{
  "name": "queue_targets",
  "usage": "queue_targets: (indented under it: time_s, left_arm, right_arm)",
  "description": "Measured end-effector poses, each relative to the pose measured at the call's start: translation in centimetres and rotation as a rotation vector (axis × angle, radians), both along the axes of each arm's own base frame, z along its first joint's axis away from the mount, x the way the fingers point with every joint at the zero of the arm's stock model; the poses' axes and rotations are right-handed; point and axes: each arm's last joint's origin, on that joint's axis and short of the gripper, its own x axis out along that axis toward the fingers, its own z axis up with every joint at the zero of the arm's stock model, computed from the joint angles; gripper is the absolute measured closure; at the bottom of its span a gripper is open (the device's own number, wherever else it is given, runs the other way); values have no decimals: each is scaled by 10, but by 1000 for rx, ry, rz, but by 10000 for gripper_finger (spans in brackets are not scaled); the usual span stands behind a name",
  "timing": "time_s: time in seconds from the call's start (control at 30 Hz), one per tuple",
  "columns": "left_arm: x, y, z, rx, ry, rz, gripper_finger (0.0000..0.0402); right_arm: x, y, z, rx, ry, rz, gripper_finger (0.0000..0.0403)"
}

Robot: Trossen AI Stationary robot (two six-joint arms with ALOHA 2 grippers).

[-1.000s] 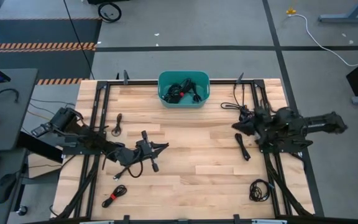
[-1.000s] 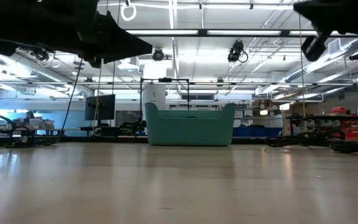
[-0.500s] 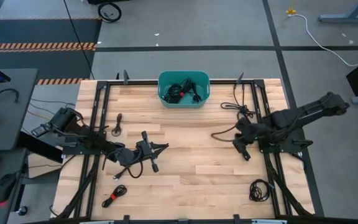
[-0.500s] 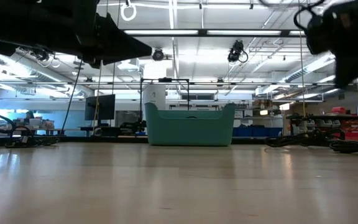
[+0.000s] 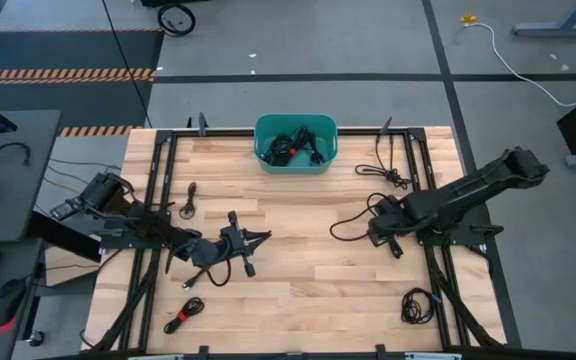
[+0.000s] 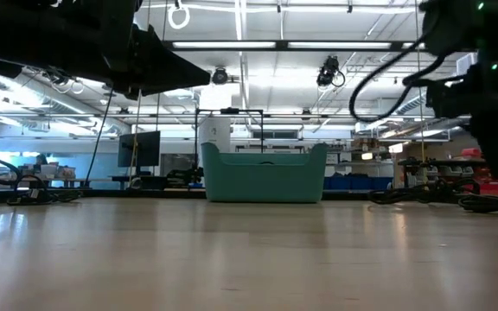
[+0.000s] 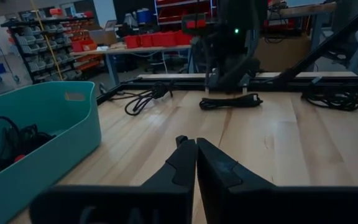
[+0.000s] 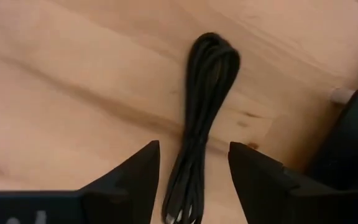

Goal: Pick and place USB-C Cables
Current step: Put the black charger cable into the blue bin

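Swinging inward and down, the right gripper now hangs spread astride a folded black USB-C cable bundle lying on the pale wooden table; reaching is done; next, lower and pinch; the left gripper, pressed together, waits.

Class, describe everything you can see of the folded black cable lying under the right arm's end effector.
The cable is thin and black, folded several times into one long narrow bundle with a rounded loop at one end. No tie shows on it. It lies flat on the pale wooden table, near the table's right side beside the black frame rail. The right end effector hangs above it, fingers open to either side of the bundle, not gripping it. In the overhead view the arm partly covers it.
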Motion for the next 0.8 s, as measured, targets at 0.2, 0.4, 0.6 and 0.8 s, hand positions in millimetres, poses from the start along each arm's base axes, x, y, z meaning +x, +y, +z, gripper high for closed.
queue_targets:
  time_s: [0.2, 0.4, 0.6, 0.8]
  left_arm:
    - [0, 0, 0, 0, 2, 0, 391]
    - [0, 0, 0, 0, 2, 0, 388]
    - [0, 0, -1, -22, -2, 1, 378]
    - [0, 0, -3, -51, 4, 4, 389]
  right_arm:
    - [8, -6, -28, 11, 105, -27, 220]
    - [9, -8, -48, 74, 115, -7, 251]
    - [10, -6, -45, 74, 75, 27, 344]
    - [49, -6, 0, 31, -279, 49, 344]
